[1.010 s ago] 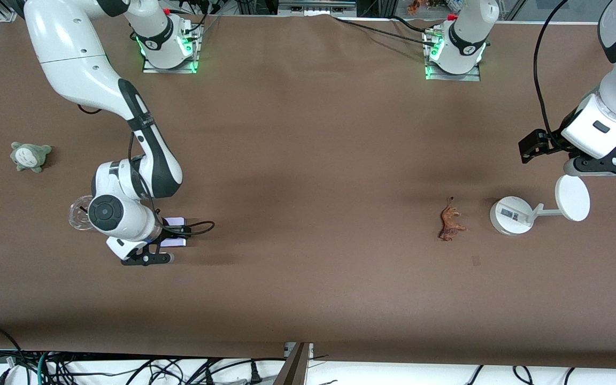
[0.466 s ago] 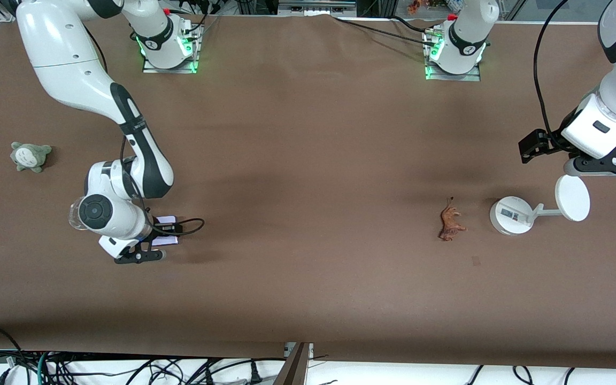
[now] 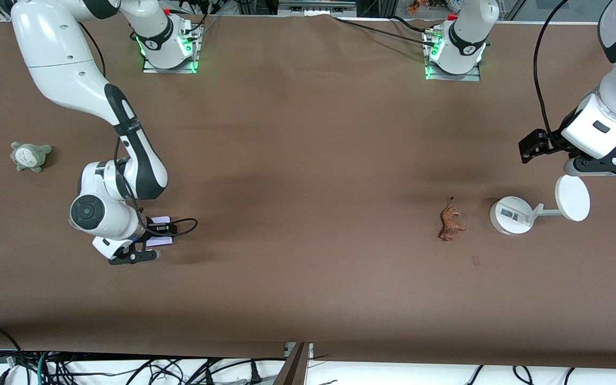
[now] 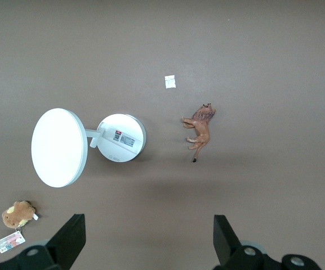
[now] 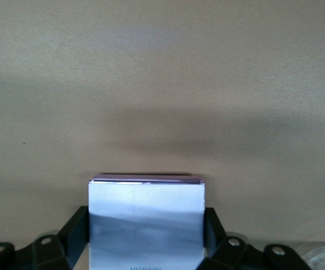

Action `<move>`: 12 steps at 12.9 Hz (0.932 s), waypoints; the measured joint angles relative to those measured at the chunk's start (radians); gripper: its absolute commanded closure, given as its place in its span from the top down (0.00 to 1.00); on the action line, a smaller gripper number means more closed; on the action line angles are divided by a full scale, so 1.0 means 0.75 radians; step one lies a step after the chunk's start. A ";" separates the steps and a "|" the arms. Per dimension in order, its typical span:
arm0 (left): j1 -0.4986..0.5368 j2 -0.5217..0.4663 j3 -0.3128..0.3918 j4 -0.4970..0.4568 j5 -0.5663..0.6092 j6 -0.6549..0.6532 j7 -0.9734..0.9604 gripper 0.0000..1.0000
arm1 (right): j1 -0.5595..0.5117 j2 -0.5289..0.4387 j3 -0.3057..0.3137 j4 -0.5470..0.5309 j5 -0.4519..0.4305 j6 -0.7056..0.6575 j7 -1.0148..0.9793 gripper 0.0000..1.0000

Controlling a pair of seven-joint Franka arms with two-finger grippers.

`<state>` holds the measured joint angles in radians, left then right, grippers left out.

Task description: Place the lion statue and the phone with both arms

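Right gripper (image 3: 145, 240) is low over the table (image 3: 308, 160) toward the right arm's end. The phone (image 5: 146, 222) sits between its two fingers (image 5: 75, 230), one black finger against each side edge, and the jaws are starting to open. In the right wrist view the pale lavender slab fills the gap between the fingers, its top edge showing a darker purple line, with a soft shadow on the brown cloth just past it. In the front view only a corner of the phone (image 3: 159, 220) shows beside the wrist.

Left gripper (image 4: 148, 239) hangs high over the left arm's end of the table, fingers wide apart and holding nothing; this arm waits. The lion statue (image 3: 451, 223) lies on its side on the cloth, well apart from that gripper and just beside the round base of a white stand (image 3: 511, 215). In the left wrist view the lion statue (image 4: 199, 131) lies clear of both fingertips.

A grey-green plush (image 3: 30, 155) sits near the right arm's end.
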<state>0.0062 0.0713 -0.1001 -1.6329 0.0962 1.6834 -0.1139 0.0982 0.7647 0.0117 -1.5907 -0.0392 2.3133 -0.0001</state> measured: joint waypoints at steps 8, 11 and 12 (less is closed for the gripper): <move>0.000 0.000 0.000 0.000 0.000 0.000 0.000 1.00 | -0.008 -0.294 0.023 0.005 0.014 -0.337 0.024 1.00; 0.000 0.000 0.001 0.000 0.000 0.000 0.000 1.00 | -0.008 -0.501 0.024 0.013 0.079 -0.582 0.034 1.00; 0.000 0.000 0.001 0.000 0.000 0.000 0.000 1.00 | -0.008 -0.568 0.023 0.021 0.086 -0.668 0.039 1.00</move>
<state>0.0063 0.0713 -0.0990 -1.6330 0.0962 1.6833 -0.1139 0.0920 0.3384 0.0287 -1.5752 0.0249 1.8126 0.0291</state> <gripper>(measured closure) 0.000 0.000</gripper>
